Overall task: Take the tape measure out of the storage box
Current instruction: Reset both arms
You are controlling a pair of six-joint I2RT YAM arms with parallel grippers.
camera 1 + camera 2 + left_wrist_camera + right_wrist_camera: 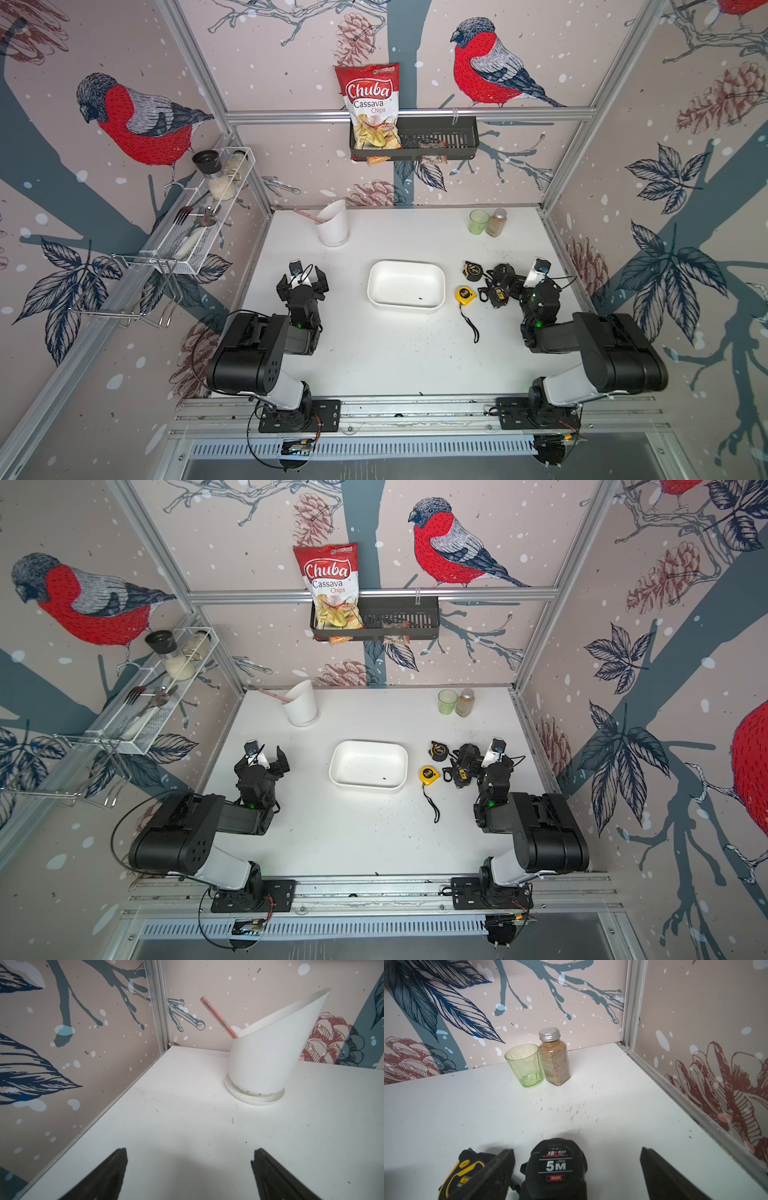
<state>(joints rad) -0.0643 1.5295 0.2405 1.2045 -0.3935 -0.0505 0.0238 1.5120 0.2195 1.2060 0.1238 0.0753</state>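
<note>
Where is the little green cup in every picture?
Top view: green cup at the back edge of the table, right of the middle.
Top view: the same spot.
Left wrist: not in it.
Right wrist: standing at the table's back edge.
Shared landmark: the spice jar right beside it.

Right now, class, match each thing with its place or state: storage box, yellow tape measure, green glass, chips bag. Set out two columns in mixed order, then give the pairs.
Column one:
1 storage box
2 yellow tape measure
3 green glass
4 chips bag

Column two:
A standing in the black wall basket
B upright beside the spice jar
C holds no tape measure
D lying on the table, just outside the box

Pairs: 1-C, 2-D, 3-B, 4-A
</note>
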